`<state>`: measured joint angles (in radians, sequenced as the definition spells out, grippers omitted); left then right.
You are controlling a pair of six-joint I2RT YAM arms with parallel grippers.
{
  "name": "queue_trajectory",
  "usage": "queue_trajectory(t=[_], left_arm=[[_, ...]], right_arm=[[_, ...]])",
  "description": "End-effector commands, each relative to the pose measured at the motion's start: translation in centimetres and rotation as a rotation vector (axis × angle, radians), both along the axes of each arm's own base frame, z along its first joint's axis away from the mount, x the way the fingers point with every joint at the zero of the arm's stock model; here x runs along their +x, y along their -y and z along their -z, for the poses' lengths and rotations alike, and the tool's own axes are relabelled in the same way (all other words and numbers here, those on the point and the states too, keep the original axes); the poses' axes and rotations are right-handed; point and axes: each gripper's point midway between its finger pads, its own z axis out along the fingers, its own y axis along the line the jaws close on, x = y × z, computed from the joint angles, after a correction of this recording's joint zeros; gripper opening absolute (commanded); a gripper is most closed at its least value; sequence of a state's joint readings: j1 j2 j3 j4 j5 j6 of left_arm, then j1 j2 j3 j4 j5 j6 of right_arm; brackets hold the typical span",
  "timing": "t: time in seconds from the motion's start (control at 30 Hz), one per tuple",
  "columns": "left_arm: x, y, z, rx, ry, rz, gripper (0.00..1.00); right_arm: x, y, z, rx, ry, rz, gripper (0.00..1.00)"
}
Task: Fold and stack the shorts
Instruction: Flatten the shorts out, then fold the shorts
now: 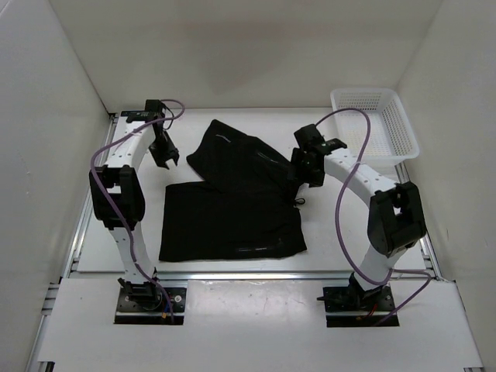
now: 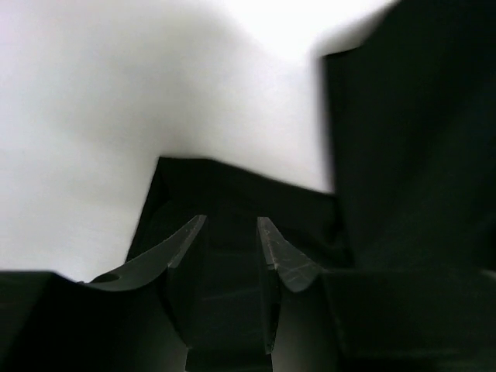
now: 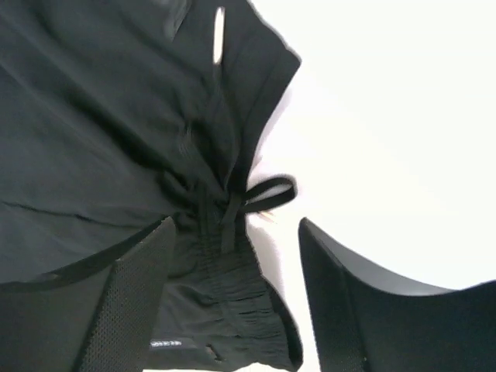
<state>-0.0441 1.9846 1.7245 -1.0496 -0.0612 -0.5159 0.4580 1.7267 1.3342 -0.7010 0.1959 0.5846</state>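
One pair of black shorts lies on the white table. The front leg lies flat as a rectangle. The back leg lies spread at an angle, joined to the front leg. My left gripper (image 1: 166, 159) is open and empty, hovering just left of the back leg; in its wrist view the gripper (image 2: 231, 226) hangs over a corner of black fabric (image 2: 232, 190). My right gripper (image 1: 302, 177) is open over the shorts' right edge; in its wrist view the gripper (image 3: 236, 229) straddles the gathered waistband (image 3: 232, 287) and drawstring loop (image 3: 271, 192), holding nothing.
A white plastic basket (image 1: 376, 124) stands at the back right corner. White walls close in the table on the left, back and right. Purple cables loop off both arms.
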Motion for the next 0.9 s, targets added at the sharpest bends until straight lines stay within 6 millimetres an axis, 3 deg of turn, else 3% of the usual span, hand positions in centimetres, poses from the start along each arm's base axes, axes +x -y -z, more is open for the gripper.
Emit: queue_trajectory(t=[0.0, 0.03, 0.07, 0.17, 0.2, 0.23, 0.27, 0.3, 0.33, 0.37, 0.43, 0.47, 0.57, 0.67, 0.77, 0.87], left_arm=[[0.3, 1.8, -3.7, -0.018, 0.07, 0.062, 0.42], [0.0, 1.8, -3.4, -0.017, 0.061, 0.062, 0.42], [-0.8, 2.0, -4.6, -0.029, 0.077, 0.066, 0.42], [-4.1, 1.7, -3.8, -0.032, 0.05, 0.055, 0.43], [-5.2, 1.7, -5.0, -0.038, 0.088, 0.045, 0.45], [-6.1, 1.3, -4.9, -0.038, 0.088, 0.036, 0.46], [-8.7, 1.3, -2.9, -0.046, 0.018, 0.027, 0.46], [-9.8, 1.6, -3.5, -0.071, 0.047, 0.021, 0.46], [-10.7, 1.9, -3.0, -0.091, 0.044, 0.019, 0.46], [-13.0, 2.5, -0.9, -0.11, -0.015, 0.018, 0.46], [-14.9, 3.7, -0.4, -0.164, -0.019, 0.03, 0.46], [-16.5, 4.1, 1.0, -0.166, -0.059, 0.027, 0.45], [-18.6, 4.9, 1.6, -0.172, -0.077, 0.029, 0.46], [-19.7, 6.3, 0.8, -0.218, -0.068, 0.008, 0.49], [-19.9, 7.1, 0.6, -0.234, -0.055, -0.014, 0.5], [-19.5, 6.5, 2.1, -0.171, -0.087, -0.037, 0.49]], right_arm=[[1.3, 1.6, -2.5, -0.023, 0.057, 0.046, 0.64], [1.5, 2.0, -3.1, -0.009, 0.067, 0.057, 0.62], [1.2, 2.5, -3.0, 0.003, 0.058, 0.067, 0.62], [-1.4, 2.6, -3.1, 0.103, 0.022, 0.07, 0.66], [-3.2, 2.8, -2.9, 0.131, 0.015, 0.07, 0.72], [-4.2, 2.7, -2.7, 0.153, 0.01, 0.059, 0.74], [-5.4, 2.7, -2.5, 0.169, -0.002, 0.05, 0.77], [-7.5, 2.8, -1.9, 0.199, -0.029, 0.049, 0.79], [-8.5, 2.8, -1.6, 0.22, -0.038, 0.049, 0.79], [-9.5, 2.7, -1.8, 0.249, -0.035, 0.045, 0.79], [-11.7, 2.4, -0.2, 0.286, -0.08, 0.01, 0.79], [-12.9, 1.6, -0.1, 0.338, -0.119, -0.03, 0.81], [-16.9, 1.2, 1.4, 0.373, -0.223, -0.104, 0.92], [-20.7, 0.7, 2.6, 0.473, -0.314, -0.084, 0.93], [-21.2, -0.2, 3.1, 0.558, -0.31, -0.047, 0.9], [-20.3, -0.6, 3.3, 0.569, -0.291, -0.045, 0.86]])
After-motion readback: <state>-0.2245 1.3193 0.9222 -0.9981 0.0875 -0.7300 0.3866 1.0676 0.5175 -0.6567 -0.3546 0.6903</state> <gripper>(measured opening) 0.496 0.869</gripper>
